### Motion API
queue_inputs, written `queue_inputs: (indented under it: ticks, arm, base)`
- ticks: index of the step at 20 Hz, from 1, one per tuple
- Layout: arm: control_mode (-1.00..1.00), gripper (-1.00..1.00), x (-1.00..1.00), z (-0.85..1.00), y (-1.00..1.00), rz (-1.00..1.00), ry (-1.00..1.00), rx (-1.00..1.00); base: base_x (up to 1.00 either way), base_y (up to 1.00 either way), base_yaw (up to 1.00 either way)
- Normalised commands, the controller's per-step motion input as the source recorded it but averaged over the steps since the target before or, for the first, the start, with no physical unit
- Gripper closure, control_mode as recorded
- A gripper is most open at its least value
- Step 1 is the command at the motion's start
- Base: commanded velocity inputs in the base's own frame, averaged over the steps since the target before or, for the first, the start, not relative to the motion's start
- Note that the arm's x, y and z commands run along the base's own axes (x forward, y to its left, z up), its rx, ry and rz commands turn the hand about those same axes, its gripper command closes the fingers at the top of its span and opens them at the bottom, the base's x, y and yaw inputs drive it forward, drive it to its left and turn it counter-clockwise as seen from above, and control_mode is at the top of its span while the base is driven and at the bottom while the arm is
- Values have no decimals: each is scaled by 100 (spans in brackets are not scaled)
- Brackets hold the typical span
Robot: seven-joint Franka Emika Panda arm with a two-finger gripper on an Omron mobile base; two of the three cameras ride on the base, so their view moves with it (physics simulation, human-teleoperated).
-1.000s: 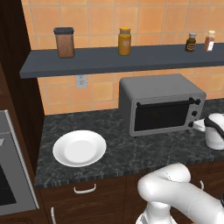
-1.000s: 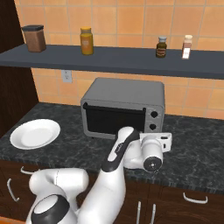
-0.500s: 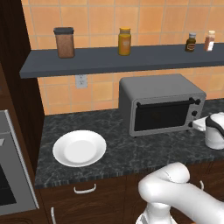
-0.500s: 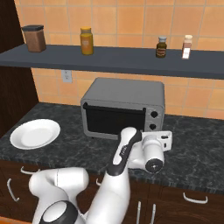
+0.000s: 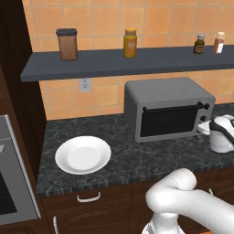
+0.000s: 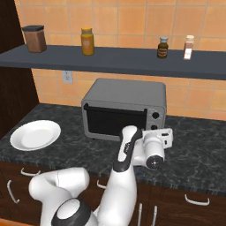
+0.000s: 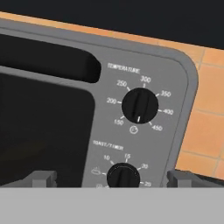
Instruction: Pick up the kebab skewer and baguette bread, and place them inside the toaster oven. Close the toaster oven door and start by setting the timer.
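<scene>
The grey toaster oven [image 5: 169,91] [image 6: 128,92] stands on the dark counter, and the toaster oven door [image 5: 171,122] [image 6: 112,124] is shut. My gripper [image 7: 111,179] [image 6: 164,134] [image 5: 206,129] is open close in front of the oven's right side, its fingertips [image 7: 41,178] set wide apart with nothing between them. The hand view faces the temperature knob [image 7: 140,106], with the timer knob [image 7: 124,176] just below it between the fingertips. The kebab skewer and baguette bread are out of view.
A white plate [image 5: 83,154] [image 6: 35,135] with nothing on it lies on the counter left of the oven. A dark shelf [image 5: 114,64] above carries a brown canister [image 5: 67,44], a yellow jar [image 5: 130,43] and two small bottles [image 6: 175,47]. A steel wall oven [image 5: 9,183] is at the far left.
The hand has hardly moved in front of the oven's knobs. The gripper stays open.
</scene>
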Motion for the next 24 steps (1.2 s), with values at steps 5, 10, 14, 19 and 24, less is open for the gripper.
queue_inputs:
  ticks: [5,10,14,19,24]
  arm:
    - [-100,-100,9,-19,0,2,0,0]
    - [-100,-100,7,-20,0,1,0,0]
    - [-100,-100,19,0,-3,1,0,0]
    - [-100,-100,16,-4,-11,0,0,0]
    - [-100,-100,19,-4,-3,0,0,0]
  base:
    - [0,0,0]
    - [0,0,0]
    - [0,0,0]
    - [0,0,0]
    - [0,0,0]
